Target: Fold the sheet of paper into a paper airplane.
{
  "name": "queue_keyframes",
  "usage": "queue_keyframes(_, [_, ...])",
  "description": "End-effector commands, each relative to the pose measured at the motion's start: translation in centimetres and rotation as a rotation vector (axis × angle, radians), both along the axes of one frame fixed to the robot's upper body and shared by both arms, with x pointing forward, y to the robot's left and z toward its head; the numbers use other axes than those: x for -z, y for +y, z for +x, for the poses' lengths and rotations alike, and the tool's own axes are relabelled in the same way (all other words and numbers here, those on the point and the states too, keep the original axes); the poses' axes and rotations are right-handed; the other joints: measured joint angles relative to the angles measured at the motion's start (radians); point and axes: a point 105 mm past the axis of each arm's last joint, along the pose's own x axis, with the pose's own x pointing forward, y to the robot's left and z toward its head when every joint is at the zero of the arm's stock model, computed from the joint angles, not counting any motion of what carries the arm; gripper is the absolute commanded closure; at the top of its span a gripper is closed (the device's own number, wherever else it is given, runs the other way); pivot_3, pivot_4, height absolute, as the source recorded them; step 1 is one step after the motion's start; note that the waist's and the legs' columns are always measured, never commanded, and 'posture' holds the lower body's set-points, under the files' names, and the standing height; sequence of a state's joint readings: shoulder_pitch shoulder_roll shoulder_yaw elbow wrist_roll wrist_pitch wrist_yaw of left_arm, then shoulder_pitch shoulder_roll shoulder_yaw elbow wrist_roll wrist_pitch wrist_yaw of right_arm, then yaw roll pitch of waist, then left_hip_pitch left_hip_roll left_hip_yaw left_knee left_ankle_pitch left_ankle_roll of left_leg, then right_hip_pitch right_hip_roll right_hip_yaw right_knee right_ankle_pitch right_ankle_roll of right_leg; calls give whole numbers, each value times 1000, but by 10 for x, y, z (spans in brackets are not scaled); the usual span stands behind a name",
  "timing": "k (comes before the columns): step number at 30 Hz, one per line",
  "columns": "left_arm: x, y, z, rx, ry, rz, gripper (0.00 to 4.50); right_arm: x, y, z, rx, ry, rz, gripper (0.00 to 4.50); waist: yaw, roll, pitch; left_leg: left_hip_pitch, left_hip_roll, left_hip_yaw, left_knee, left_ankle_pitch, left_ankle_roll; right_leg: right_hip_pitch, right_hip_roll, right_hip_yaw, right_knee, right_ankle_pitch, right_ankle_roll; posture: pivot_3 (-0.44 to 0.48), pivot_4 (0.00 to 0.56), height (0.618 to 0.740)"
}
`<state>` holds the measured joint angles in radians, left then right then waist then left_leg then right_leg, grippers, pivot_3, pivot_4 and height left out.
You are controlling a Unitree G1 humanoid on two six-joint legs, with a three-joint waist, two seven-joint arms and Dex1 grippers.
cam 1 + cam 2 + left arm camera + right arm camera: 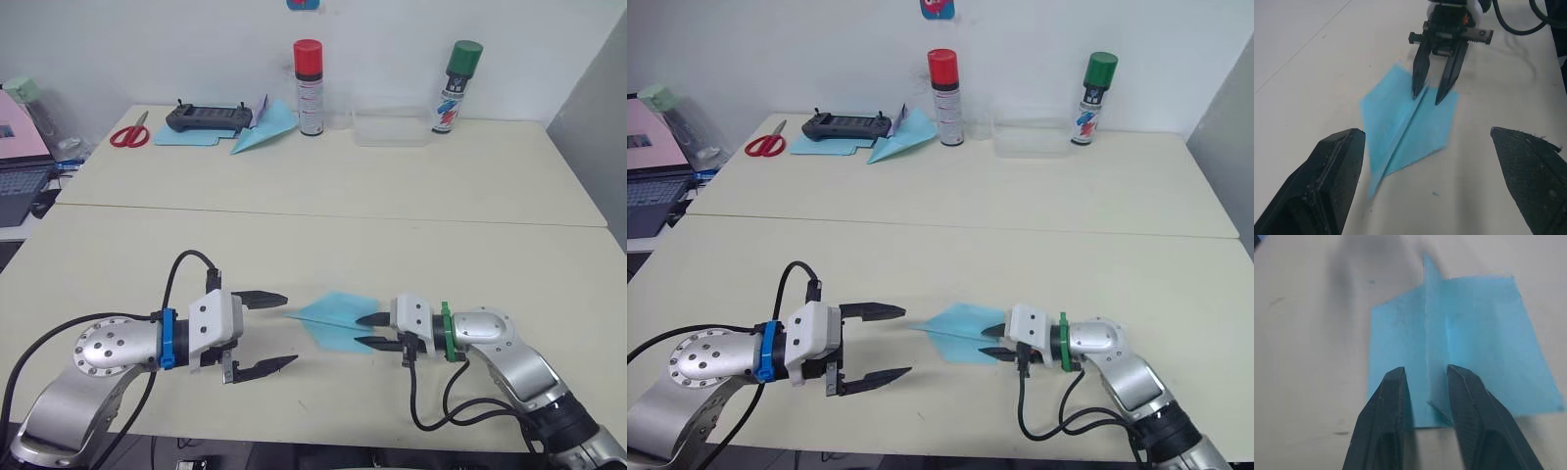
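- The two eye views look forward and down from the head over the worktop (323, 235), sharing nearly the same scene.
- Each wrist view looks close along its own jaws; both share the sheet of paper (1410, 127).

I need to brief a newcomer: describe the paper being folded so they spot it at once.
On the near table, between the two grippers, lies the sheet of paper: light blue, folded to a point. The right gripper has its fingers on it; the other blue plane sits far back by the controller.
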<state>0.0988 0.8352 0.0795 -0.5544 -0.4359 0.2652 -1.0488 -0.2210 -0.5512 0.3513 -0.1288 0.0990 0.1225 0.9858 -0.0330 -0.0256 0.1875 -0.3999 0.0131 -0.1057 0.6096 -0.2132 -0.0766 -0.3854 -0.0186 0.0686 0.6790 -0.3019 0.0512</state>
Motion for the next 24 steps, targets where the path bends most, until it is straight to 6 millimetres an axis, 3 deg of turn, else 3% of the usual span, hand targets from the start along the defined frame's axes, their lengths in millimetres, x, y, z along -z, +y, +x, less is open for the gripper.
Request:
queue_keyframes(1, [-10, -7, -2, 21, -36, -19, 0, -2, 3, 9, 7, -52, -13, 3099, 0, 0, 0, 0, 0, 0, 0, 0, 0, 0, 0, 0, 0, 0, 0, 0, 150, 740])
queue_keyframes(3, [-9, -6, -1, 18, -33, -18, 0, -2, 4, 14, 18, -61, -16, 3099, 0, 0, 0, 0, 0, 0, 0, 0, 0, 0, 0, 0, 1, 1, -1, 0, 150, 740])
queue_keyframes(6, [-13, -4, 1, 5, -28, -33, 0, -5, 5, 17, 23, -61, -4, 3683, 0, 0, 0, 1, 0, 0, 0, 0, 0, 1, 0, 0, 1, 1, -2, 0, 150, 740])
queue_keyframes(8, [-17, -4, 5, -14, -19, -61, 0, -7, 5, 18, 27, -55, 5, 4390, 0, 0, 0, 1, 0, 0, 0, 0, 0, 1, 0, 0, 1, 1, -2, 0, 150, 740])
queue_keyframes(9, [-21, -3, 8, -20, -6, -78, 0, -8, 4, 18, 29, -50, 7, 4484, 0, 0, 0, 1, 0, 0, 0, 0, 0, 1, 0, 0, 1, 1, -2, 0, 150, 740])
queue_keyframes(16, [-38, 2, 15, 12, 86, -71, 0, -14, -11, 19, 120, -8, 46, 4484, 1, 0, 0, 1, 0, -1, 1, 0, 0, 1, 0, -1, 1, 1, -2, 0, 150, 740])
queue_keyframes(21, [-69, -17, 36, 43, 75, -130, 0, -33, -59, 28, 454, 3, 139, 4484, 10, 0, 0, -1, -1, -4, 3, 0, 0, 2, 0, -4, 1, 1, -2, 0, 150, 740])
queue_keyframes(24, [-83, -36, 52, 65, 7, -169, 0, -39, -100, 23, 738, -15, 145, 4484, 5, 0, 0, 0, -1, -3, 3, 0, 0, 3, 0, -2, 1, 2, -1, 0, 150, 740])
